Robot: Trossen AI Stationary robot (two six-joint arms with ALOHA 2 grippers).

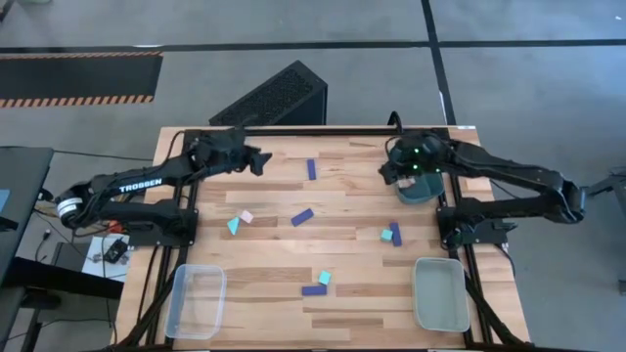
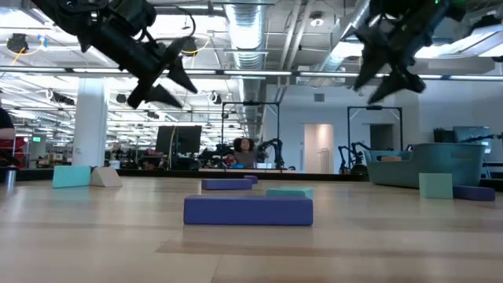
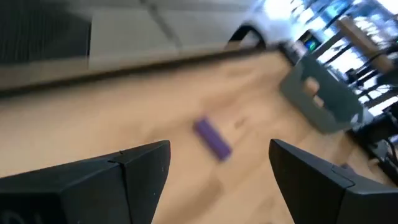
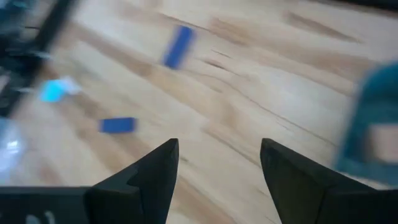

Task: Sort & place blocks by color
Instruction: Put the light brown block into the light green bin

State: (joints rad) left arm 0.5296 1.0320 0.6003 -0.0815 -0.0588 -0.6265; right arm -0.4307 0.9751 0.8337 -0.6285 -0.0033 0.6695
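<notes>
Both arms hang above the far end of the table (image 1: 342,293) with nothing in their grasp, and by the look of it the sorting has barely begun: the blocks lie scattered across the wood and both clear trays, one at the near left corner (image 1: 196,301) and one at the near right (image 1: 441,293), appear to hold nothing. The left gripper (image 1: 262,159) hovers at the far left with its fingers spread wide, and its wrist view looks down on a blue bar (image 3: 212,138) lying flat near the far edge, which seems the likeliest first pick. The right gripper (image 1: 389,174) hangs just beside the teal bin (image 1: 419,189) at the far right, jaws also apart and empty. Other pieces wait mid-table: a second blue bar (image 1: 302,217), a teal wedge (image 1: 234,226) touching a pale block (image 1: 246,216), a teal cube beside a blue bar on the right (image 1: 391,234), and a teal cube against a blue bar nearer the front (image 1: 318,285). The next move calls for 1 arm to drop straight over a chosen block, line its fingers across the narrow sides and close before carrying it off. The only writing that can be read is "TROSSEN" in white on the left arm (image 1: 137,188).
</notes>
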